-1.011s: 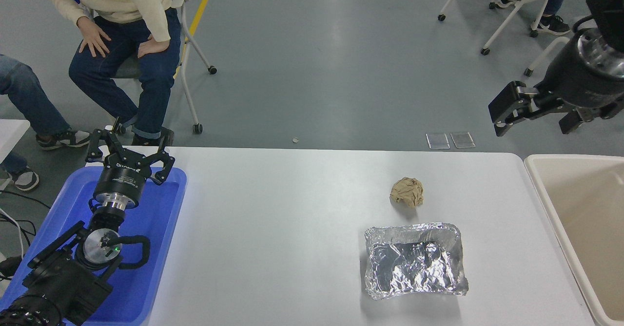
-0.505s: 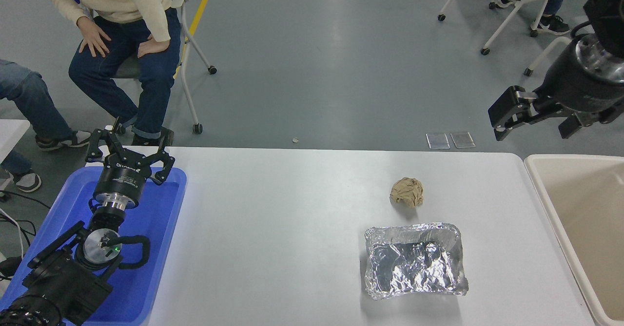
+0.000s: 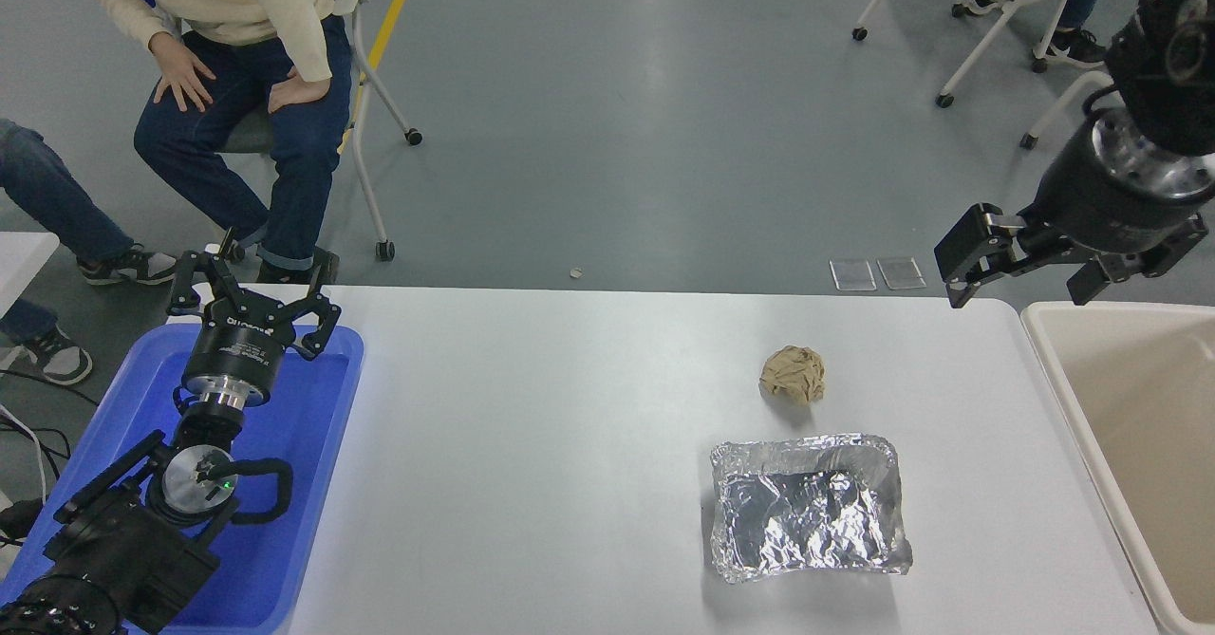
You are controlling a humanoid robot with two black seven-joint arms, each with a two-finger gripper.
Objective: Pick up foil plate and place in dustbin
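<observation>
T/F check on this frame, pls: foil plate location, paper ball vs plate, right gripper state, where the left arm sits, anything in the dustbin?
1. The foil plate lies on the white table. True.
2. The crumpled tan paper ball sits inside the foil plate. False: it rests on the table beyond the plate's far rim, apart from it.
3. The right gripper is shut on the foil plate. False: it is open, empty, up in the air beyond the table's far right corner.
4. The left gripper is open over the blue plastic tray. True.
5. The foil plate is already in the dustbin. False: the visible part of the bin holds nothing.
</observation>
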